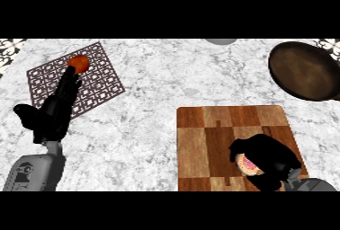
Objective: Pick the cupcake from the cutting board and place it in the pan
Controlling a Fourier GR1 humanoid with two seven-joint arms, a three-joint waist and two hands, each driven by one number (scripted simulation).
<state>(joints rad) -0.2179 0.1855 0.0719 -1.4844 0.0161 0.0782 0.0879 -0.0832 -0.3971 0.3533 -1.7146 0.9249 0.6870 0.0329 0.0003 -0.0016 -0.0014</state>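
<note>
A cupcake (248, 164) with pink icing sits on the wooden cutting board (206, 139), near the middle of its lower half. My right hand (269, 155) is curled round the cupcake and hides most of it. The dark round pan (304, 71) lies at the far right of the marble counter, well above the board. My left hand (56, 108) rests open at the left, its straight fingers stretched over a patterned mat towards an orange object.
A dark lattice mat (100, 85) lies at the upper left with a small orange object (79, 63) on it, at my left fingertips. A grey rounded thing (220, 41) shows at the counter's top edge.
</note>
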